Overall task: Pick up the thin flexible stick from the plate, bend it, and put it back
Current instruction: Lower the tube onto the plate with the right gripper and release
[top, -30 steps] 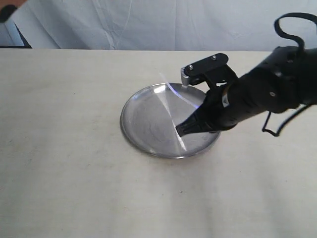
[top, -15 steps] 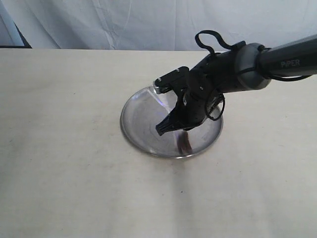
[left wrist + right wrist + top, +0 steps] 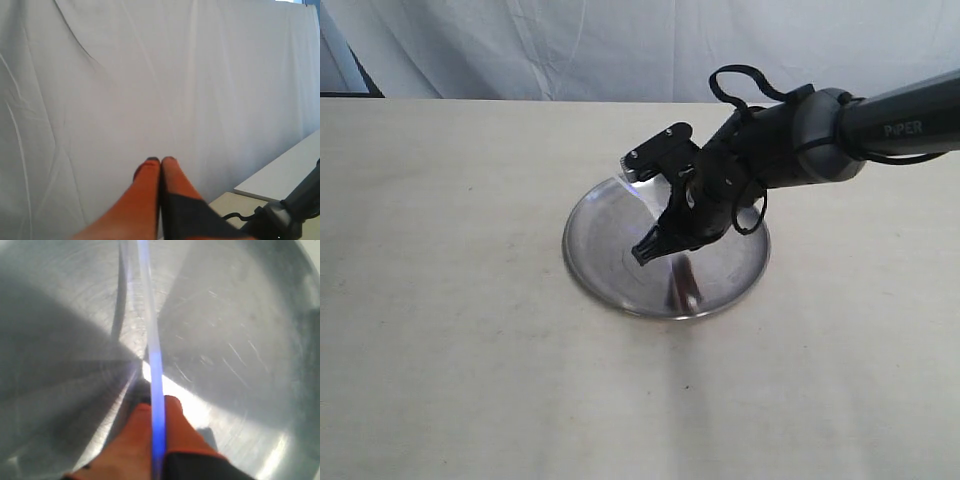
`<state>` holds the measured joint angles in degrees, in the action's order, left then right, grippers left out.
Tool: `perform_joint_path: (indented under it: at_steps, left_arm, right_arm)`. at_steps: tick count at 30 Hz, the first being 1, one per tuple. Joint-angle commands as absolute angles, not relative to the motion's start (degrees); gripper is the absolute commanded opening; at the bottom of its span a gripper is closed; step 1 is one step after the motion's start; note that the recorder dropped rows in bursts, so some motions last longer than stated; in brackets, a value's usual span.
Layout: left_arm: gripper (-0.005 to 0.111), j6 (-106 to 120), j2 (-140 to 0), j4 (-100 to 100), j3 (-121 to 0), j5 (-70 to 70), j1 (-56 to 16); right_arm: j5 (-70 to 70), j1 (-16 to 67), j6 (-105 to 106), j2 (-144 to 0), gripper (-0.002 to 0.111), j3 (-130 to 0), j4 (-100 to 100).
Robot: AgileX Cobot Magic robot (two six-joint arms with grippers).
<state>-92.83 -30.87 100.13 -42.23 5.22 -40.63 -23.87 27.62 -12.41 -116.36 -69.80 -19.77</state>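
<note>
Right fingers point(image 3: 177, 432) higher, stick point(image 3: 151, 340) seemingly between

The thin flexible stick point(image 3: 149, 330) is cut off by the right wrist view's edge

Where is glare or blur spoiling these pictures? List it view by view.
Exterior view: streaky glare on the plate near the right gripper. Right wrist view: a blown-out white patch on the steel beside the stick, fingers soft. Left wrist view: the left gripper out of focus against cloth.
</note>
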Motion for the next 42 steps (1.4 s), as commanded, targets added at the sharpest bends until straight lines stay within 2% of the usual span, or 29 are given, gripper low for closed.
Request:
perform_joint_path:
  at_steps: [1, 19, 21, 23, 26, 28, 42]
  left_arm:
    - [0.0, -92.4, -30.5, 99.9, -42.1, 3.8, -40.7]
    - [0.0, -92.4, -30.5, 99.9, -42.1, 3.4, -40.7]
    - [0.0, -92.4, -30.5, 99.9, -42.1, 3.4, -40.7]
    - [0.0, -92.4, -30.5, 99.9, -42.1, 3.4, -40.7]
    - [0.0, -92.4, -30.5, 99.9, -42.1, 3.4, -40.7]
    - [0.0, -92.4, -30.5, 99.9, -42.1, 3.4, -40.7]
    - [0.0, -92.4, -30.5, 99.9, -42.1, 3.4, -40.7]
  right_arm:
    - [-21.9, 27.3, -12.6, -116.6, -0.001, -70.1, -20.9]
    - [-24.4, 27.3, -13.7, -119.8, 0.0, -70.1, -20.7]
    - [-24.3, 27.3, -13.7, -119.8, 0.007, -70.1, -20.3]
    - [-24.0, 27.3, -14.1, -119.8, 0.021, -70.1, -20.3]
    - [-24.0, 27.3, -14.1, -119.8, 0.056, -70.1, -20.3]
    - [-25.3, 27.3, -15.6, -119.7, 0.07, -70.1, -20.3]
    - [-28.3, 27.3, -18.2, -109.5, 0.072, -70.1, -22.6]
